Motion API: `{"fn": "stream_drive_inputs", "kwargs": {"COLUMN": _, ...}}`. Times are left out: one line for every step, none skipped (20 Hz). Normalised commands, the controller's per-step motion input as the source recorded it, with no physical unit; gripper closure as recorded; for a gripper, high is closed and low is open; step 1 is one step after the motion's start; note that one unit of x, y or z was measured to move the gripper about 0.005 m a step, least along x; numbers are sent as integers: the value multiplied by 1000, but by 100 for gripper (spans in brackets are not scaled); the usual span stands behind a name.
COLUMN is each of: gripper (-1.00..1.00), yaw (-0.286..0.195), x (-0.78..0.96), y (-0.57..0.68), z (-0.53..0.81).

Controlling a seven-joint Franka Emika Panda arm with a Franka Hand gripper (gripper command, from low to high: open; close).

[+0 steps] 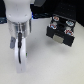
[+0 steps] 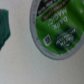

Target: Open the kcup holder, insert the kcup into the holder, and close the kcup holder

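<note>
The kcup (image 2: 55,27) fills much of the wrist view, seen close from above: a white rim around a bright green printed lid, resting on the pale table. No fingers show in that view. In the exterior view the white arm reaches down at the exterior view's left, and my gripper (image 1: 19,56) hangs low over the table. I cannot make out the kcup there, and the blur hides how the jaws stand. The kcup holder (image 1: 60,31), a black box with a pale handle mark on its front, stands apart at the exterior view's right.
A dark green object (image 2: 5,27) lies cut off at the wrist view's edge, near the kcup. Small round colourful items sit in the pulled-out drawer of the black box (image 1: 62,22). The pale table (image 1: 45,65) spreads between arm and box.
</note>
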Motion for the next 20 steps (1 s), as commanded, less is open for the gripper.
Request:
{"fn": "stream_drive_inputs", "kwargs": {"gripper": -100, "yaw": -144, "x": -113, "y": -114, "z": -102}}
{"fn": "stream_drive_inputs", "kwargs": {"gripper": -100, "yaw": -143, "x": -105, "y": -119, "z": -99}}
{"fn": "stream_drive_inputs", "kwargs": {"gripper": -100, "yaw": -142, "x": -102, "y": -116, "z": -88}}
{"fn": "stream_drive_inputs", "kwargs": {"gripper": -100, "yaw": -182, "x": -55, "y": -125, "z": -151}}
{"fn": "stream_drive_inputs", "kwargs": {"gripper": -100, "yaw": -162, "x": -56, "y": -86, "z": -130}}
{"fn": "stream_drive_inputs", "kwargs": {"gripper": -100, "yaw": -152, "x": -67, "y": -90, "z": -118}}
{"fn": "stream_drive_inputs", "kwargs": {"gripper": -100, "yaw": -147, "x": -81, "y": -92, "z": -94}}
{"fn": "stream_drive_inputs", "kwargs": {"gripper": -100, "yaw": -141, "x": -77, "y": -93, "z": -55}}
{"fn": "stream_drive_inputs", "kwargs": {"gripper": 100, "yaw": -123, "x": -106, "y": -60, "z": -22}}
{"fn": "stream_drive_inputs", "kwargs": {"gripper": 100, "yaw": -118, "x": -108, "y": -52, "z": -15}}
{"fn": "stream_drive_inputs", "kwargs": {"gripper": 100, "yaw": -106, "x": -95, "y": -44, "z": -10}}
{"fn": "stream_drive_inputs", "kwargs": {"gripper": 100, "yaw": -105, "x": -99, "y": -45, "z": -12}}
{"fn": "stream_drive_inputs", "kwargs": {"gripper": 100, "yaw": -96, "x": -82, "y": -41, "z": -10}}
{"fn": "stream_drive_inputs", "kwargs": {"gripper": -100, "yaw": -157, "x": -109, "y": -134, "z": -104}}
{"fn": "stream_drive_inputs", "kwargs": {"gripper": 100, "yaw": -86, "x": -90, "y": -53, "z": 53}}
{"fn": "stream_drive_inputs", "kwargs": {"gripper": 100, "yaw": -102, "x": -114, "y": -68, "z": -15}}
{"fn": "stream_drive_inputs", "kwargs": {"gripper": 100, "yaw": -93, "x": -91, "y": -53, "z": -13}}
{"fn": "stream_drive_inputs", "kwargs": {"gripper": 100, "yaw": -92, "x": -86, "y": -50, "z": -12}}
{"fn": "stream_drive_inputs", "kwargs": {"gripper": 100, "yaw": -88, "x": -81, "y": -44, "z": -7}}
{"fn": "stream_drive_inputs", "kwargs": {"gripper": 100, "yaw": -82, "x": -79, "y": -45, "z": -15}}
